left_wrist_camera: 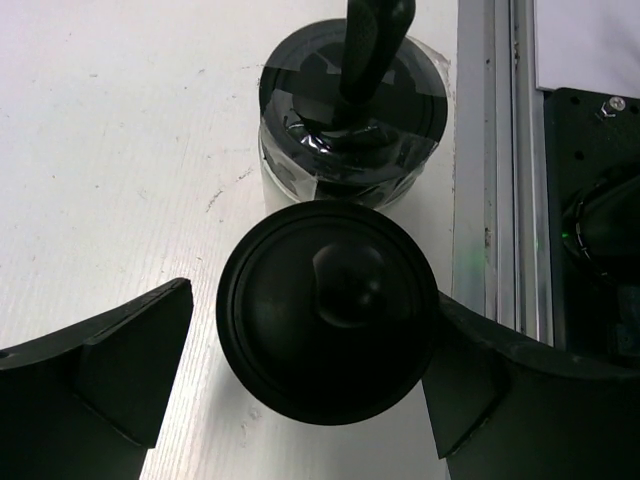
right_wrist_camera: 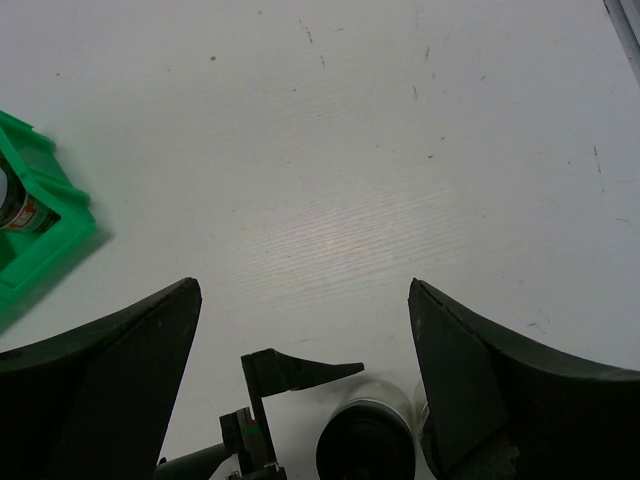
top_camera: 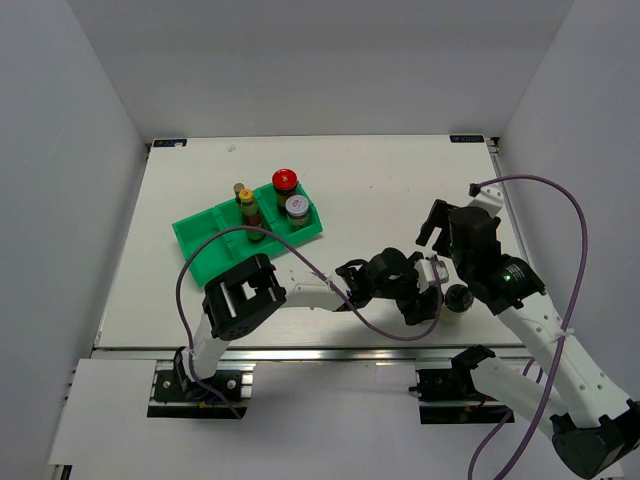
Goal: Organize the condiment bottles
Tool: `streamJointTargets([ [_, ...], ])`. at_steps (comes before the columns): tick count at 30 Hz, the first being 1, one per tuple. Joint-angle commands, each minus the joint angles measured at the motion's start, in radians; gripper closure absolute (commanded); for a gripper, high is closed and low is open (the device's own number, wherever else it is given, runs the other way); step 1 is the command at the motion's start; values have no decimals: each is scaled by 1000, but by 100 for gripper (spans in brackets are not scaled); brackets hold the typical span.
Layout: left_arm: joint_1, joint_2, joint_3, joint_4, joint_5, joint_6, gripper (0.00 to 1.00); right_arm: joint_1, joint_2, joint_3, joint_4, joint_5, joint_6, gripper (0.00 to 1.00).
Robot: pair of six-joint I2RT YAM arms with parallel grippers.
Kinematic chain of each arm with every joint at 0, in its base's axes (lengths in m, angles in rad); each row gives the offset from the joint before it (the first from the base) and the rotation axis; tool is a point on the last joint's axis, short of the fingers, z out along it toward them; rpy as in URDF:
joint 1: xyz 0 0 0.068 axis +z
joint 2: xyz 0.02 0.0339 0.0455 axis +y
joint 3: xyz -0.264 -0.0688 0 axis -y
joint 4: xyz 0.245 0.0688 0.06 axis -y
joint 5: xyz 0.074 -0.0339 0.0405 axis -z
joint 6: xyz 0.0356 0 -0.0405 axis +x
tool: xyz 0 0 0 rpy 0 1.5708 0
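Reaching right, left jaws (spread) straddle black-lidded jar [left_wrist_camera: 327, 310].

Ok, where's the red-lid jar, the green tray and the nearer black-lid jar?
red-lid jar [top_camera: 285, 179], top view, its red cap
green tray [top_camera: 192, 235], top view, bare left end
nearer black-lid jar [left_wrist_camera: 325, 310], left wrist view, middle of its lid
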Motion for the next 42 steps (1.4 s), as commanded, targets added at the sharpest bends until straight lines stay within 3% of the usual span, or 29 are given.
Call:
streamJointTargets([
  [1,-3,-3,37,56,-8,-16,3,-8,-10,-5,38,4,-10,11],
  [3,-3,-13,20,62,-11,-17,6,-8,-18,-8,38,1,-11,11],
  [10,-3,-121,-78,115,-63,-43,37,-10,-36,-31,58,-22,-17,11],
  [14,-3,-257,-173,99,-167,-56,44,-10,-28,-37,66,-33,-20,11],
  [18,1,-417,-258,49,-422,-86,47,-10,-25,-50,104,-51,-17,11],
  [21,32,-527,-275,-49,-533,-149,47,-11,-7,-53,161,-83,-14,11],
  [25,133,-644,-319,-177,-770,-255,48,-11,45,-36,195,-112,-30,11],
  [29,280,-751,-335,-455,-922,-468,49,-11,123,-25,213,-123,-47,11],
  [31,351,-832,-383,-506,-1025,-537,50,-13,145,-27,230,-128,-53,11],
  [37,562,-943,-382,-693,-1165,-649,51,-17,208,-28,264,-137,-65,11],
  [42,705,-945,-370,-724,-1179,-683,51,-28,223,-30,282,-146,-79,11],
])
